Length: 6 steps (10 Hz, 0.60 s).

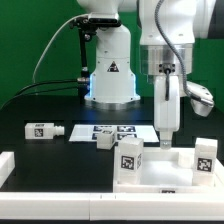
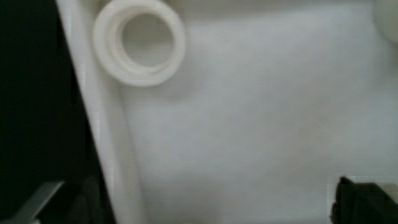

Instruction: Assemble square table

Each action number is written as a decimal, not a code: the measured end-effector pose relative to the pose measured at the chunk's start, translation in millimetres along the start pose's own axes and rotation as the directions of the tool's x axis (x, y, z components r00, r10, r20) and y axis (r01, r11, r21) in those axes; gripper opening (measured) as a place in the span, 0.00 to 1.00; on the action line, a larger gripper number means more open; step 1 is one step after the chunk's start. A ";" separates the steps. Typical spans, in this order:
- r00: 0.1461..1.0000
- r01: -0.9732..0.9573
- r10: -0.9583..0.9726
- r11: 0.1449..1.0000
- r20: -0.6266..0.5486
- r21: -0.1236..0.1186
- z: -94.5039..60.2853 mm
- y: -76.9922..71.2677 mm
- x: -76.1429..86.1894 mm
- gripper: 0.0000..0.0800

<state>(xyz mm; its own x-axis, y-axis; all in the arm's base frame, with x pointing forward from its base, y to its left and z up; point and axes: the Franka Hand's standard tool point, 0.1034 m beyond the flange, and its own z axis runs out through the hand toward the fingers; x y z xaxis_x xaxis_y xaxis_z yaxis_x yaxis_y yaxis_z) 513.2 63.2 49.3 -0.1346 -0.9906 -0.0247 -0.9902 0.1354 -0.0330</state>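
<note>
The square table's white top [image 1: 160,176] lies at the front on the exterior view's right, and my gripper [image 1: 166,140] hangs straight over its far edge. In the wrist view the top [image 2: 249,130] fills the picture, with a round ring socket [image 2: 139,42] near its raised rim. My gripper [image 2: 205,205] is open, its dark fingertips [image 2: 365,200] at the two corners with only the top's surface between them. Two tagged legs [image 1: 129,156] [image 1: 205,156] stand at the top's left and right. Another leg [image 1: 43,129] lies on the black table at the left, and a fourth [image 1: 105,140] lies near the marker board.
The marker board [image 1: 113,130] lies flat in front of the robot's white base [image 1: 110,75]. A plain white bar [image 1: 6,166] sits at the front on the exterior view's left.
</note>
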 end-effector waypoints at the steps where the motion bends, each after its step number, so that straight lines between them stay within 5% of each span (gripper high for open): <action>1: 1.000 0.015 -0.015 1.000 -0.017 -0.012 10.1 12.4 1.8 0.81; 4: 0.997 0.035 -0.037 0.999 -0.063 -0.024 38.7 27.5 -3.1 0.81; 6: 0.997 0.043 -0.045 0.999 -0.067 -0.033 42.5 27.0 -4.2 0.81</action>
<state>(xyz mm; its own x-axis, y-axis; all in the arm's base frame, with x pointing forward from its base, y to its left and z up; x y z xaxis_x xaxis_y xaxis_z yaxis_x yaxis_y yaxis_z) 488.6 71.9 6.1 -0.0920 -0.9948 0.0433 -0.9958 0.0921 -0.0012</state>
